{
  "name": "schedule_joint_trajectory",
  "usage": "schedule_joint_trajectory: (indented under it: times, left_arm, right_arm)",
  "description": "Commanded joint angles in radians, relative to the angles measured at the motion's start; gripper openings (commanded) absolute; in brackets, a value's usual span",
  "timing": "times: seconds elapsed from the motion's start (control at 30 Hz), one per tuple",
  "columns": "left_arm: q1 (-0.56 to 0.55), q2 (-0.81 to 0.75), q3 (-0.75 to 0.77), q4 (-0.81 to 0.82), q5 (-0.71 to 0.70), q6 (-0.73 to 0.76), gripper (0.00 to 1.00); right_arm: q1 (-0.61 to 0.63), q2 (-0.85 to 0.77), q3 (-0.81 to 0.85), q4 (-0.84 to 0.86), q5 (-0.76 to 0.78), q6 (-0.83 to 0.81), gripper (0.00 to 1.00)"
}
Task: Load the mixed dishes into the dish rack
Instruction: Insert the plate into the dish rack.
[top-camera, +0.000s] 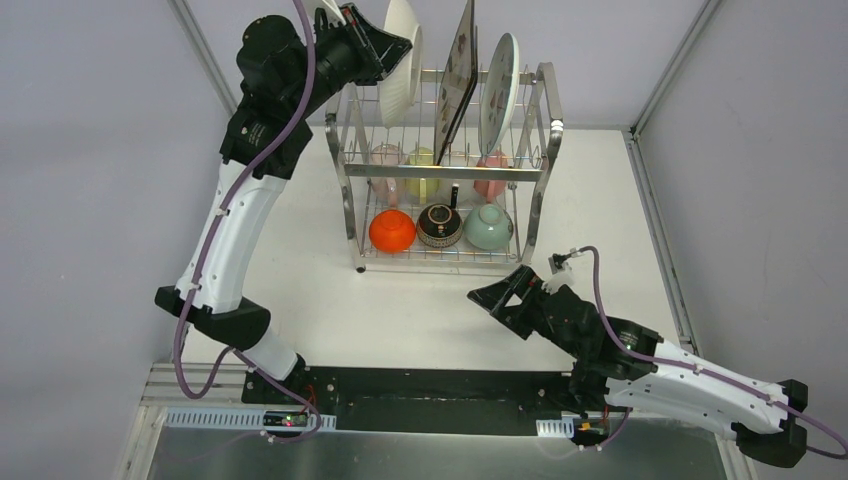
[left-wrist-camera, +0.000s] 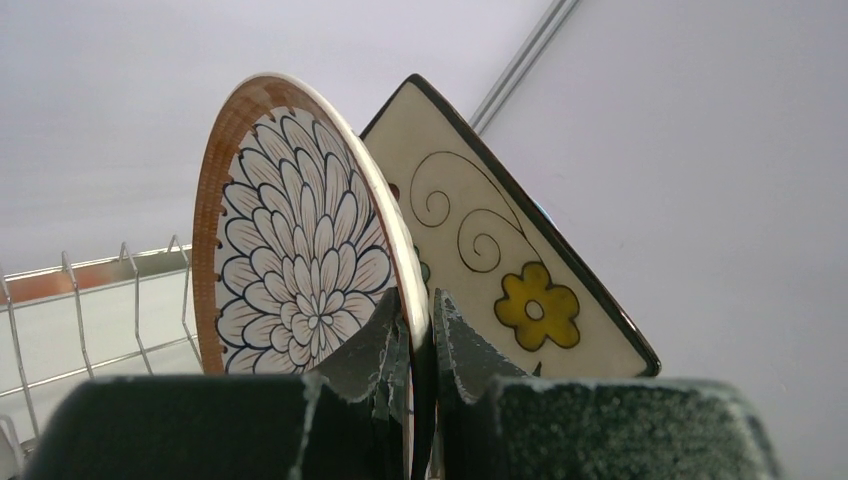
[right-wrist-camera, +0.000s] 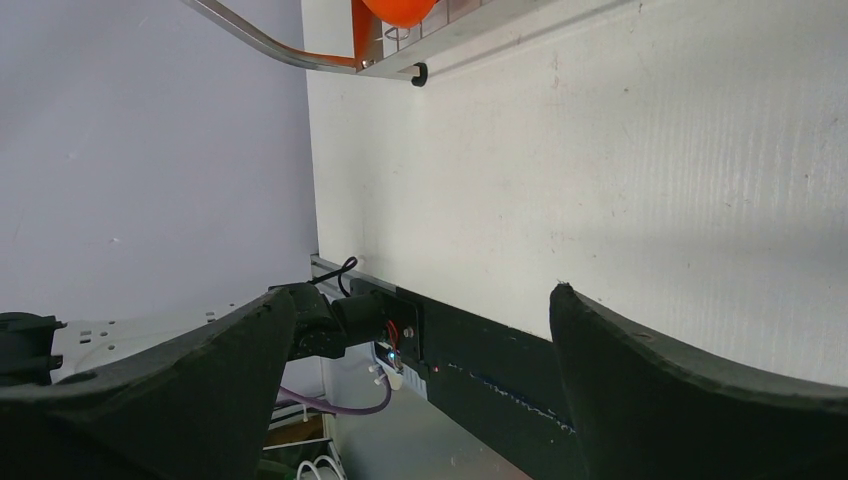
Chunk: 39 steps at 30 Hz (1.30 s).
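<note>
While the left claw (left-wrist-camera: 420, 350) pinches the rim of the petal-pattern plate (left-wrist-camera: 300, 250) upright over the dish rack's (top-camera: 445, 170) upper slots beside the square floral plate (left-wrist-camera: 490, 250), the right claw (top-camera: 510, 290) gapes empty above the counter (top-camera: 400, 310).

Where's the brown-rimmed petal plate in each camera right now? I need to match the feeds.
Top external: petal plate at upper left, over the dish rack's left end, pinched by the left gripper.
Left wrist: centre left, petal face showing, rim clamped between the fingers.
Right wrist: not in it.
Shared landmark: square floral plate, next slot right of the petal plate, seen right behind it in the left wrist view.
</note>
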Motion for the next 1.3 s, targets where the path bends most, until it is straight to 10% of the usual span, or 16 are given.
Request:
schedule_joint_trajectory:
  times: [0.0,0.67,1.27]
  left_arm:
    - [0.027,-0.021,0.052,0.233,0.037,-0.049,0.0]
    - [0.106,-0.096,-0.232,0.342,0.094,-0.168,0.0]
    - [0.106,-0.129,-0.287,0.325,0.117,0.027,0.0]
  right_arm:
    - [-0.001,-0.012,0.029,-0.004,0.007,0.001,1.0]
    - [-0.001,-0.016,0.029,-0.006,0.012,-0.002,1.0]
    - [-0.001,-0.013,0.022,0.005,0.016,0.002,1.0]
